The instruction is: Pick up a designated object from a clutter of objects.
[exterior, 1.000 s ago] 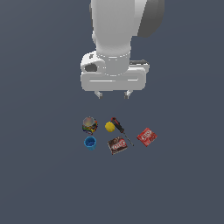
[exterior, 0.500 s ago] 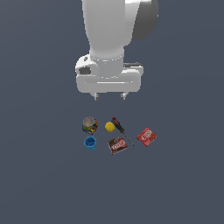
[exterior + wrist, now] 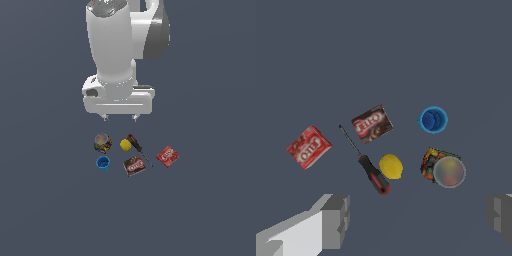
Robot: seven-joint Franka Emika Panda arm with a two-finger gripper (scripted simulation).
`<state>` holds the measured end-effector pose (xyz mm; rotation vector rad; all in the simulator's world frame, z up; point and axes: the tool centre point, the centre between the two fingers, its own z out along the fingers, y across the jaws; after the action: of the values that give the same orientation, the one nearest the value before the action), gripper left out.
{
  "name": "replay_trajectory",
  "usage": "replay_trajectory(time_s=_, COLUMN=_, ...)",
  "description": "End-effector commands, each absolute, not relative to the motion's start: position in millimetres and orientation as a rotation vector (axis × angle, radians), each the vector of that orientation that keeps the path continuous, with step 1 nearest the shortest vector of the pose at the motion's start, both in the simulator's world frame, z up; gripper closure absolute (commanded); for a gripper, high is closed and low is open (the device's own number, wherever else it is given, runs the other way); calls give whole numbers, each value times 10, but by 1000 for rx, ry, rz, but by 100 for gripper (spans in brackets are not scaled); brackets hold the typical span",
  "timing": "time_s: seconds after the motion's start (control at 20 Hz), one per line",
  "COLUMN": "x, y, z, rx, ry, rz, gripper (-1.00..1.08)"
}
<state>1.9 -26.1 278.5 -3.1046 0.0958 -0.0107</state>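
Note:
The multicoloured can with a grey top stands upright at the exterior view's left of the clutter; it also shows in the wrist view. Around it lie the blue cup, yellow ball, red-handled screwdriver, brown box and red box. My gripper hangs open and empty well above the clutter, above the gap between can and ball. In the wrist view its fingers stand wide apart.
The items lie on a plain dark grey floor. In the wrist view the cup, ball, screwdriver, brown box and red box sit close together.
The arm has shifted toward the exterior view's left and come a little lower over the clutter. The objects have not moved. The gripper stays open.

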Motion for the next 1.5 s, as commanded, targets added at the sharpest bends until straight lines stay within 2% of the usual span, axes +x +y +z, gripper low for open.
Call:
replay_trajectory(time_s=0.0, x=13, y=-352, z=2623, rx=-3103, ry=133, rz=-9, gripper=-92)
replay_trajectory(time_s=0.75, x=-307, y=-1103, z=1372, rx=-3096, ry=449, rz=-2, gripper=-92)
replay_trajectory(time_s=1.1, x=-443, y=-1267, z=1118, rx=-3096, ry=520, rz=0, gripper=-92)
replay_trajectory(time_s=1.45, x=-461, y=-1284, z=1078, rx=-3096, ry=528, rz=2, gripper=-92)
